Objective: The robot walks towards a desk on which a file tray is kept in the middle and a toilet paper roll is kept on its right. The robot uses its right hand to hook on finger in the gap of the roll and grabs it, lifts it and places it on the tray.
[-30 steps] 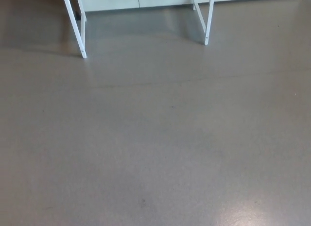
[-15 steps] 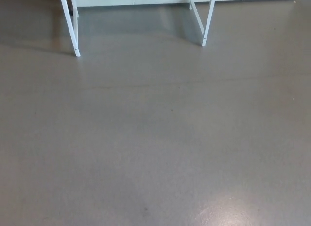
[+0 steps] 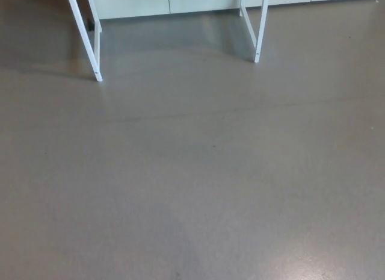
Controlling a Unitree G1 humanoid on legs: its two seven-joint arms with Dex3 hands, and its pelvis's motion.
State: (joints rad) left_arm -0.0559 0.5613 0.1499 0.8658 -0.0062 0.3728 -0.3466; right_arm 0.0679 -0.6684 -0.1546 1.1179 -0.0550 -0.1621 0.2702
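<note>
The toilet paper roll is nowhere in the head view, and neither is the file tray; both presumably sit on the desk top, which lies above the upper edge of the picture. Judged from the task alone, such a roll should be light and soft, its wound paper yielding under pressure and its loose end liable to unspool if dragged, while the cardboard core gives a firmer place to hold. The sensible grip is therefore through that central gap, one finger hooked inside and the others steadying the outer wall, with little squeeze needed. How the roll stands, upright or on its side, cannot be told from here, so the angle of approach for the finger is still an open question. Neither the right hand nor the left hand shows, nor any part of either arm, so whether the fingers are spread or closed cannot be said, and nothing can be stated of the arms' pose. What does show is the desk only by its white legs: the left desk leg (image 3: 88,46) slants down to the floor near the upper left, and the right desk leg (image 3: 260,32) stands further right, with a pale cabinet front (image 3: 180,1) along the top edge behind them. The grey floor (image 3: 198,177) fills the rest of the frame. The robot appears to be in the walking step, well apart from the desk, with the grasp not yet begun.
</note>
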